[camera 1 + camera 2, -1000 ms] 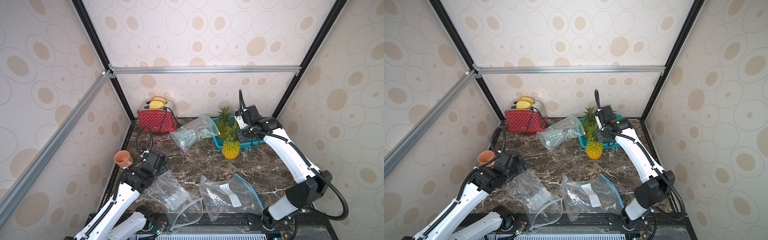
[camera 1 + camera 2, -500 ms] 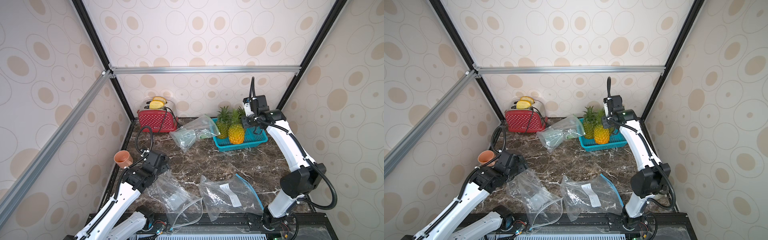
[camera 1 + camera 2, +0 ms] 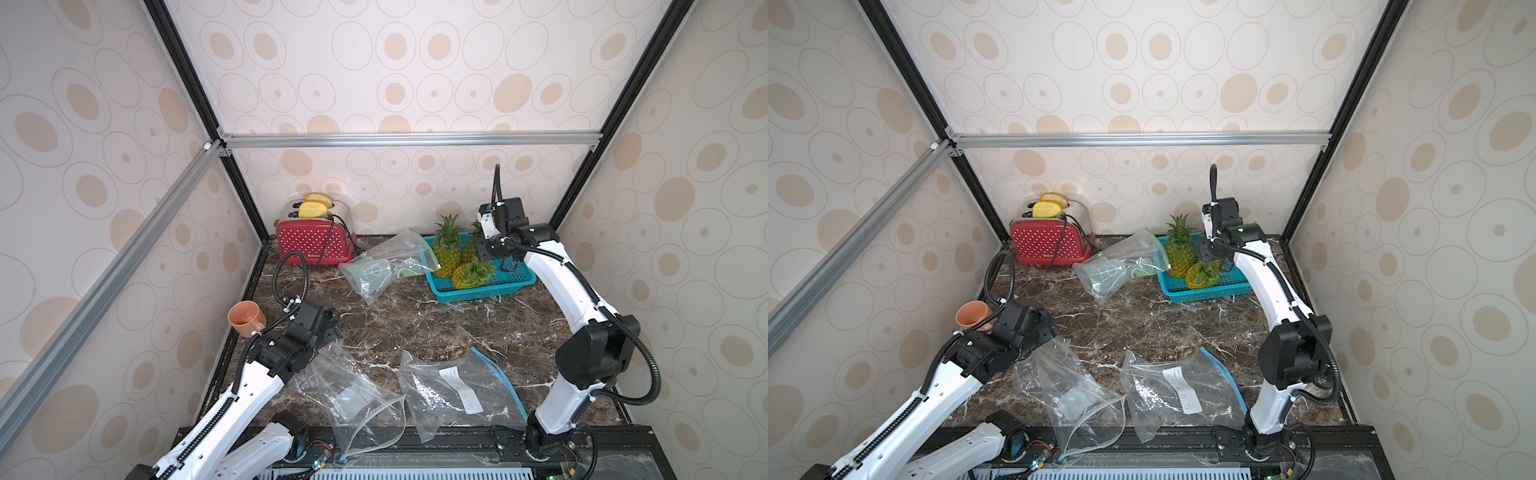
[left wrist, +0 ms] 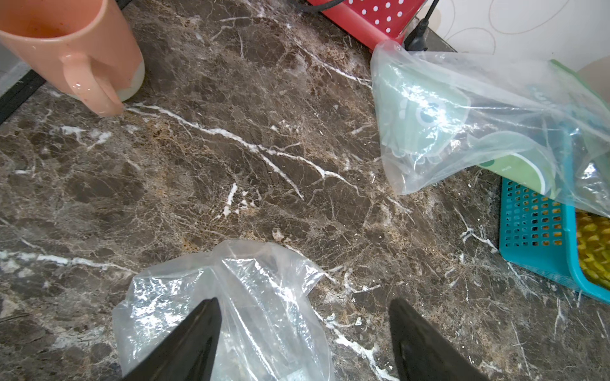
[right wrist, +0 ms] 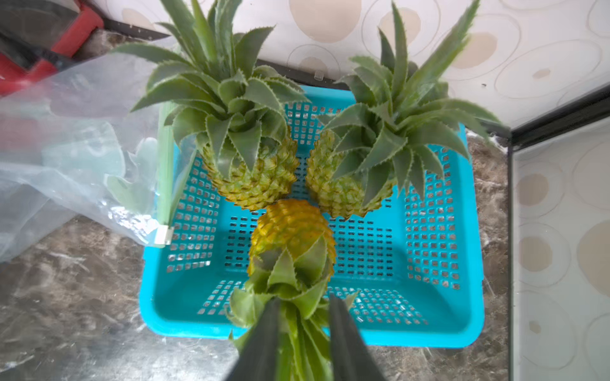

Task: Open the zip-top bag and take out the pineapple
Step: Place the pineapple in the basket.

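The small yellow pineapple (image 5: 292,231) lies on its side in the turquoise perforated plastic basket (image 5: 412,336) at the back of the brown marble tabletop (image 3: 415,324). Its base touches one upright pineapple (image 5: 257,178) and a second upright pineapple (image 5: 343,188). The right gripper (image 5: 305,303) has the green crown leaves between its jaws; a gap shows, but whether they pinch I cannot tell. Nearer the front, the left gripper (image 4: 303,301) stands wide apart over a crumpled clear zip-top bag (image 4: 257,297).
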Robot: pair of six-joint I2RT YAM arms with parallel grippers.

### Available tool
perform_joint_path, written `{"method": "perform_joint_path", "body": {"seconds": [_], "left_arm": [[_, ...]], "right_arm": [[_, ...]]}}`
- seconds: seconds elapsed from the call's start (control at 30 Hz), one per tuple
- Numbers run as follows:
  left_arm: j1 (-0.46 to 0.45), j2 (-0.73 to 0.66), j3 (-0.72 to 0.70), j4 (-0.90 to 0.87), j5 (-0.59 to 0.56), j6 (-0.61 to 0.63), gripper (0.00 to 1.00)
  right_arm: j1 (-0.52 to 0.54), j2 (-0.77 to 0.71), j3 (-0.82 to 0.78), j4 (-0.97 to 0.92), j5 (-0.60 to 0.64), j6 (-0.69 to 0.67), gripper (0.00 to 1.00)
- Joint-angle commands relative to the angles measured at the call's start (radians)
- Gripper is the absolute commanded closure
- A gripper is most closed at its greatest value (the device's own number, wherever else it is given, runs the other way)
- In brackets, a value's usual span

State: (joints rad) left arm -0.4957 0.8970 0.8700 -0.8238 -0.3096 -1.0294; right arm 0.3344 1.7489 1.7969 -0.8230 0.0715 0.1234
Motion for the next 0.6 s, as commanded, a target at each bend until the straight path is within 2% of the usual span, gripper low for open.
{"method": "perform_joint_path", "body": {"seconds": [0.0,0.13,0.27,0.4,0.5,0.57], "left_arm": [[-0.003,0.021,0.001,0.018,0.011,-0.009,0.19],[-0.004,0.036,0.001,0.021,0.023,-0.008,0.18],[-0.003,0.036,0.000,0.026,0.026,-0.011,0.19],[-0.003,0.025,-0.006,0.028,0.026,-0.015,0.19],[-0.003,0.014,-0.012,0.027,0.024,-0.018,0.19],[-0.003,0.011,-0.015,0.027,0.023,-0.020,0.18]], "right_arm": [[0.003,-0.089,-0.022,-0.048,-0.025,0.009,0.59],[0.021,-0.130,-0.024,-0.128,-0.013,0.019,0.48],[0.042,-0.109,-0.023,-0.197,-0.002,0.045,0.48],[0.046,-0.087,-0.077,-0.170,-0.015,0.066,0.57],[0.046,-0.060,-0.100,-0.150,-0.003,0.082,0.73],[0.046,-0.036,-0.103,-0.136,0.004,0.087,0.79]]}}
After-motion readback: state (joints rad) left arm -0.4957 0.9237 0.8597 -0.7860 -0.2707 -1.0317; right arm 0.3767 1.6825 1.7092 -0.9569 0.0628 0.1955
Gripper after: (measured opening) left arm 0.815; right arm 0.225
